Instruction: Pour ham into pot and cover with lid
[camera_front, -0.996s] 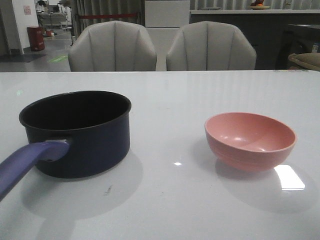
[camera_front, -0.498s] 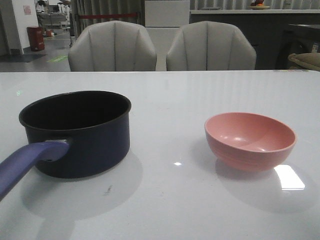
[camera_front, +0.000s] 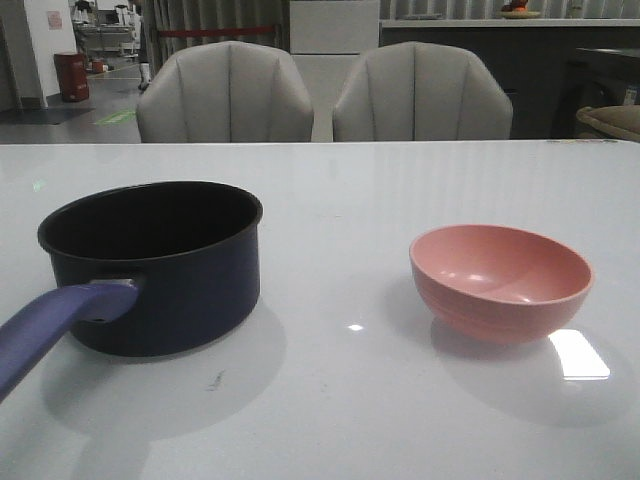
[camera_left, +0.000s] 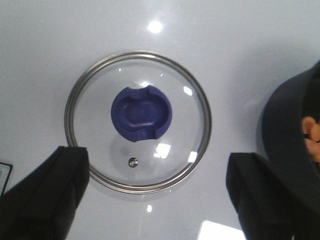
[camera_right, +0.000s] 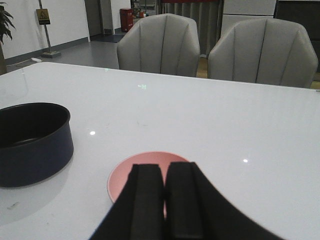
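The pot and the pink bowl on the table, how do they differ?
The pot is dark navy with straight walls; the pink bowl is rounded and shallower. The pot has a long purple-blue handle; the bowl has none. The pot looks larger. Both stand upright on the white table, well apart.

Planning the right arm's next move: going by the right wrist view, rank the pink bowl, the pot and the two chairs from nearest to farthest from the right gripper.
1. Pink bowl: just beyond the right gripper, partly hidden by its fingers.
2. Pot: farther out on the table, off to one side.
3. Two chairs: behind the table's far edge; too close to call between them.
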